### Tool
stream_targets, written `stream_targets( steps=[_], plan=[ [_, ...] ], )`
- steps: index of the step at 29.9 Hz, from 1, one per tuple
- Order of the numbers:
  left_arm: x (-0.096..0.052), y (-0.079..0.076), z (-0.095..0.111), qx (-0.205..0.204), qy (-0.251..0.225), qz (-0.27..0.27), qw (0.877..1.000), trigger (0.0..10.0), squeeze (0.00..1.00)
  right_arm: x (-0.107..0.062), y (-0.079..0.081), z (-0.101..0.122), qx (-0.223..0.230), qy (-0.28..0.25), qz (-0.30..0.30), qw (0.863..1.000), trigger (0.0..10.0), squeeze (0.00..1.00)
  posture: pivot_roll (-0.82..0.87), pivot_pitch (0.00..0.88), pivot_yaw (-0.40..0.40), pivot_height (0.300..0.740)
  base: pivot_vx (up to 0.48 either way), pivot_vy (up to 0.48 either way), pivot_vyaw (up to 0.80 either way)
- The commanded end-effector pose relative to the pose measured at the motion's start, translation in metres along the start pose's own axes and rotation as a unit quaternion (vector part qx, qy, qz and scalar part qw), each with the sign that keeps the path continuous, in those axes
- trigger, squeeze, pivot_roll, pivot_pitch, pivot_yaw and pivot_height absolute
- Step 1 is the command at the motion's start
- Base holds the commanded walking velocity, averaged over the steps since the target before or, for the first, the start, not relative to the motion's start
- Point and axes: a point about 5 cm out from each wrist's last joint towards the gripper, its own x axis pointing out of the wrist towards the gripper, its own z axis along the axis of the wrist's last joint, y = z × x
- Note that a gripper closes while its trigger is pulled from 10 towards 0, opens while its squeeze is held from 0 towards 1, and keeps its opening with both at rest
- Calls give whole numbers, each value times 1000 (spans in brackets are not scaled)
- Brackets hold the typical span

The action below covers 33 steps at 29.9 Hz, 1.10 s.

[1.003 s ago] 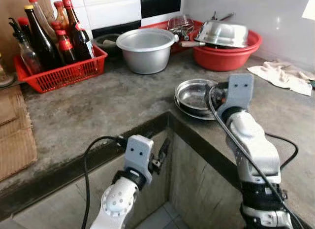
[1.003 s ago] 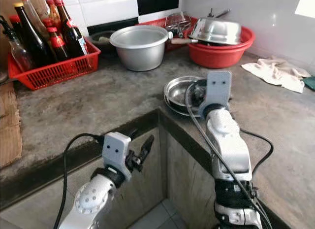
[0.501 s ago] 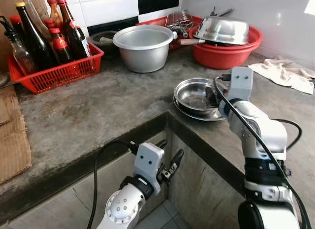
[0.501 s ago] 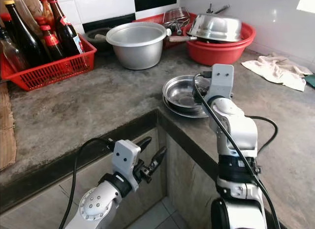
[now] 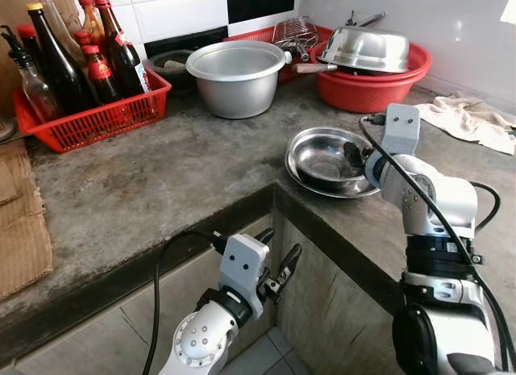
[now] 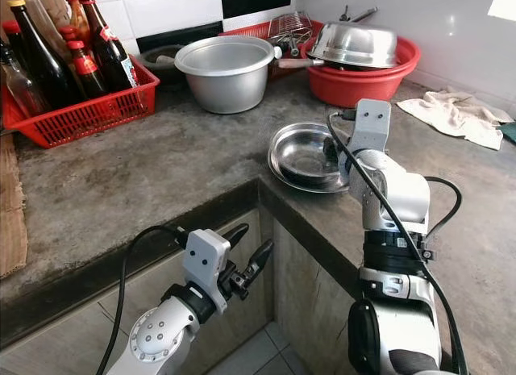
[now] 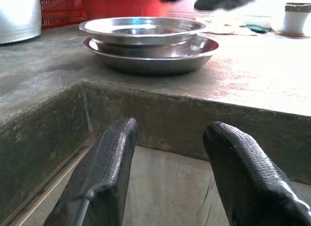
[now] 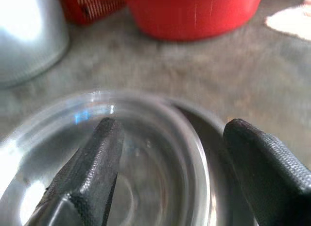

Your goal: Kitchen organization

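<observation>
Approach step: the right gripper [image 8: 167, 172], fingers spread, hovers over the right rim of the stacked steel bowls [image 5: 326, 159] at the countertop's [image 5: 161, 181] inner corner edge, apparently needing to descend and close; left gripper [image 7: 170, 172] open below the counter.

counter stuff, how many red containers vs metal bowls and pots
red basket: 1
red tray: 1
red basin: 1
pot: 1
stacked steel bowls: 2
upturned steel bowl: 1
total: 3 red, 4 metal, 7
</observation>
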Motion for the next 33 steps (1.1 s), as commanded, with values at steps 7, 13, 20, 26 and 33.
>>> stream_targets(
  steps=[7, 13, 20, 26, 33],
  plan=[
    [-3, 1, 3, 7, -7, 7, 1000, 10000, 0, 2, -8, 5, 0, -3, -21, 1000, 10000, 0, 78, 86, -25, 740, 0, 0, 0],
    [-2, 2, 3, 8, -7, 9, 1000, 10000, 0, 4, -5, -9, -8, 41, -13, 999, 10000, 0, 78, 88, -25, 740, 0, 0, 0],
    [-2, 3, 3, 11, -8, 13, 1000, 10000, 0, 6, -3, -28, -20, 110, -6, 994, 10000, 0, 80, 89, -27, 740, 0, 0, 0],
    [-2, 3, 3, 13, -8, 17, 1000, 10000, 0, 6, -4, -34, 4, 138, -2, 990, 10000, 0, 82, 89, -28, 740, 0, 0, 0],
    [-1, 6, 4, 17, -10, 23, 1000, 10000, 0, 7, 1, -41, 73, 179, 20, 981, 10000, 0, 87, 89, -22, 740, 0, 0, 0]
  ],
)
